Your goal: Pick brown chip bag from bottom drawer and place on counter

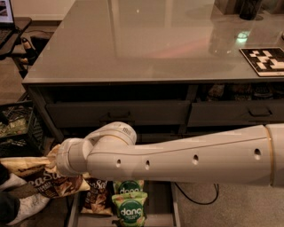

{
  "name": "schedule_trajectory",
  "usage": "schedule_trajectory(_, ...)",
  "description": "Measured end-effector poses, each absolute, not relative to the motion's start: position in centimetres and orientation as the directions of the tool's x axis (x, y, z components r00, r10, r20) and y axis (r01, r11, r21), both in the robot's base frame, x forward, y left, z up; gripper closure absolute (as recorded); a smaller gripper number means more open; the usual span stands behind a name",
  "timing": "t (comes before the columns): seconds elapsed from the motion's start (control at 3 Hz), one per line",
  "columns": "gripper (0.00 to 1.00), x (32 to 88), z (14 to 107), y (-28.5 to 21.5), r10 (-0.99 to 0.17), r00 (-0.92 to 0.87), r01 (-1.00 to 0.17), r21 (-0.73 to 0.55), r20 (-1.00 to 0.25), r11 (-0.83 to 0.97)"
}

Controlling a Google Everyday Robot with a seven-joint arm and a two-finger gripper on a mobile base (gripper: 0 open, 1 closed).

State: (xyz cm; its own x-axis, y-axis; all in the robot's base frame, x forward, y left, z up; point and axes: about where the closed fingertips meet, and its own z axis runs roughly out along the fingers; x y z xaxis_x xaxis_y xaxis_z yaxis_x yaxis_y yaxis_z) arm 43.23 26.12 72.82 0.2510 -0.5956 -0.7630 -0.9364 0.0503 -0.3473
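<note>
My gripper (49, 163) is at the lower left, at the end of the long white arm (186, 158) that reaches in from the right. It is shut on the brown chip bag (33, 175), which hangs crumpled in the air left of the open bottom drawer (73, 213), below counter height. The bag covers most of the fingers. A second brown bag (96, 195) and two green "dang" bags (129, 209) lie in the drawer. The glossy grey counter (146, 44) spreads above the cabinet.
A black-and-white tag board (264, 60) and a dark object (249, 9) sit on the counter's right. A black crate (17, 128) and a white shoe (23, 205) are on the floor at left. A cable (195, 197) runs under the arm.
</note>
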Motion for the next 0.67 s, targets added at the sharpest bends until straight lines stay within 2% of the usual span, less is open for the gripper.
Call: schedule_trajectory(0.67,1.00,45.0,74.1,26.4,-0.590,0.285,-0.922,-0.384,-0.755,0.046)
